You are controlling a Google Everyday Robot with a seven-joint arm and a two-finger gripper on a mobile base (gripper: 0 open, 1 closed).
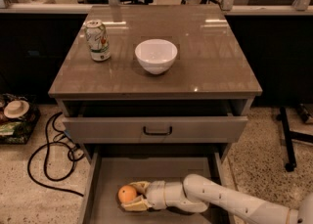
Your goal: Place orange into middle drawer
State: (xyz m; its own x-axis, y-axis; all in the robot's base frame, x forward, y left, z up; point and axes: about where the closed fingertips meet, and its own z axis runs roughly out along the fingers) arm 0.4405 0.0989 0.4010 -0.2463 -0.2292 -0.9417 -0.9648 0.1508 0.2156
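- The gripper (132,196) pinches the orange (126,193) between its two fingers, low inside the middle drawer (156,169).
- The orange sits at the fingertips, on the side away from the arm.

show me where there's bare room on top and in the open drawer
Cabinet top: bare right of the bowl and along the front edge; the can is at the back left, the bowl in the middle. Middle drawer: bare behind the orange; hand, shut on it, and arm fill the front.
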